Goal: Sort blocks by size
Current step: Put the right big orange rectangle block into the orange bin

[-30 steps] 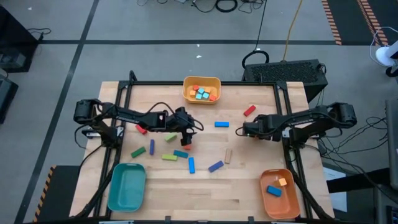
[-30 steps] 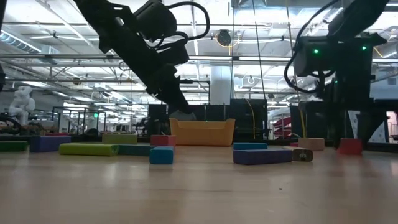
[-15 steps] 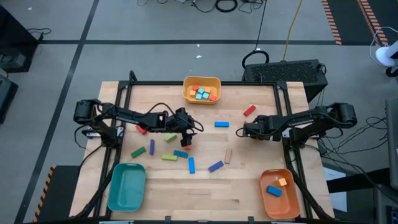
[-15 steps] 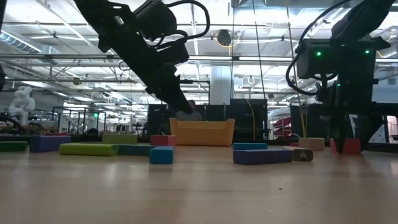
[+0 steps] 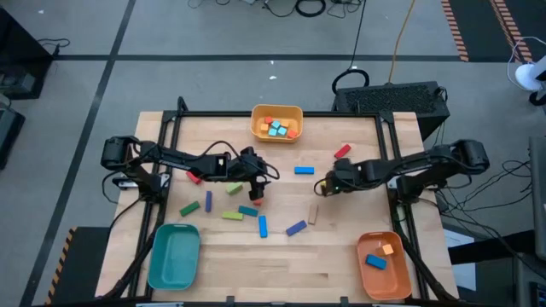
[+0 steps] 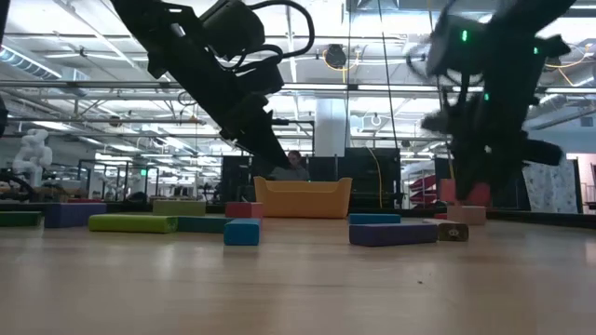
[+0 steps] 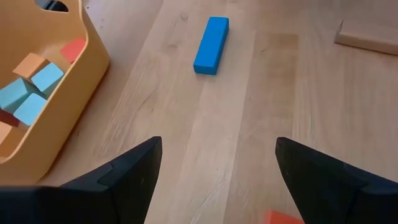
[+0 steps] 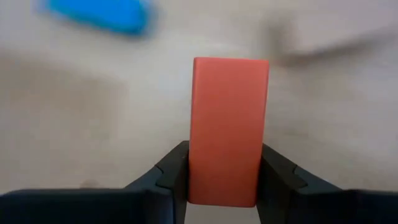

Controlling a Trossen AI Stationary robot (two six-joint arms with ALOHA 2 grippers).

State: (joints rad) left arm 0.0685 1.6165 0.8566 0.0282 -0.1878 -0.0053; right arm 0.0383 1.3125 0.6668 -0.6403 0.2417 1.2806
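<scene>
A red brick [image 8: 228, 130] sits pinched between the two fingers of the right tool [image 8: 224, 180], standing lengthwise out from the grip and lifted clear of the bench [image 5: 341, 256]. In the overhead view the tool hangs near the bench's middle, right of a blue brick [image 5: 304, 170]. The orange tray [image 5: 399, 271], already holding two pieces, lies toward the near right corner from the red brick, on the right arm's own side, so the carry likely runs that way. The yellow tray [image 5: 297, 112] of small cubes sits at the far edge. The left tool [image 5: 253, 189] hangs over the scattered blocks left of the blue brick, its fingers [image 7: 124, 177] spread wide and empty.
</scene>
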